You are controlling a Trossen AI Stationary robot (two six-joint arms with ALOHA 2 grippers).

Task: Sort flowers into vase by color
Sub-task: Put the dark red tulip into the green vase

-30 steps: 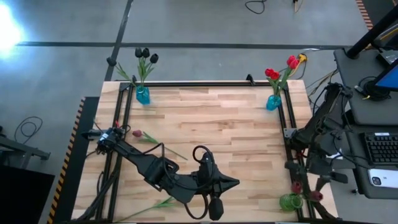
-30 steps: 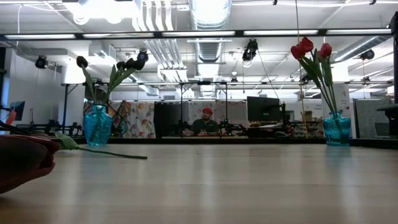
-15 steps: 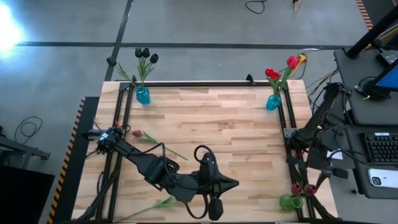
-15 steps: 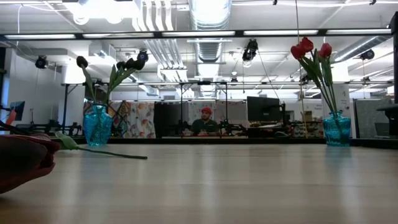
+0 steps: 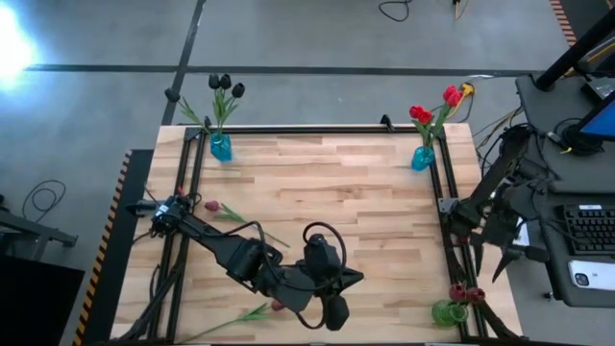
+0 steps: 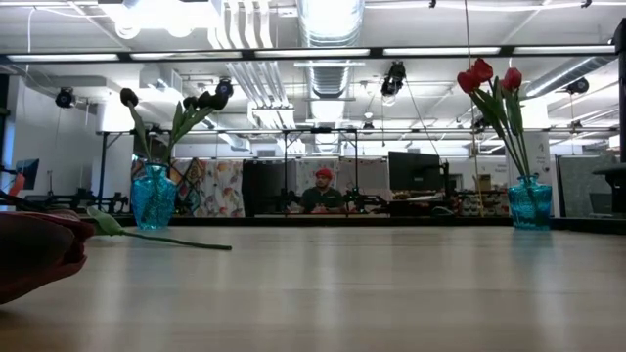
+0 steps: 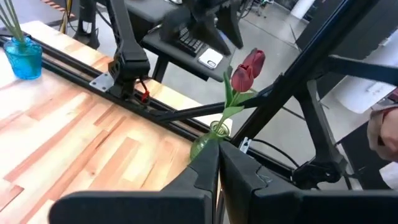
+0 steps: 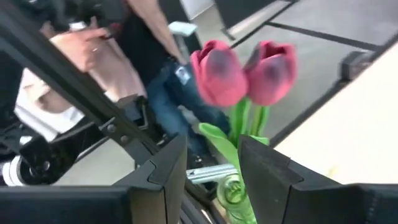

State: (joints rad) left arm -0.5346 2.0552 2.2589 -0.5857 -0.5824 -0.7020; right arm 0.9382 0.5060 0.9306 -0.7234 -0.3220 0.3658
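Pincer [image 8: 211,180] fingers part-open, clear of maroon tulips' [image 8: 242,71] stems.

Wood table [image 5: 365,183]: 2 blue vases [image 5: 220,147] at back corners, 2 loose tulips [image 5: 213,207] lying left side.

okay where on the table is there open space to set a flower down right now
Free: the wide wood stretch between the two blue vases, left and right, running down toward the right edge. Crowded: front left, where the left arm sprawls with loose tulips beside it, and the front right corner by the green vase.
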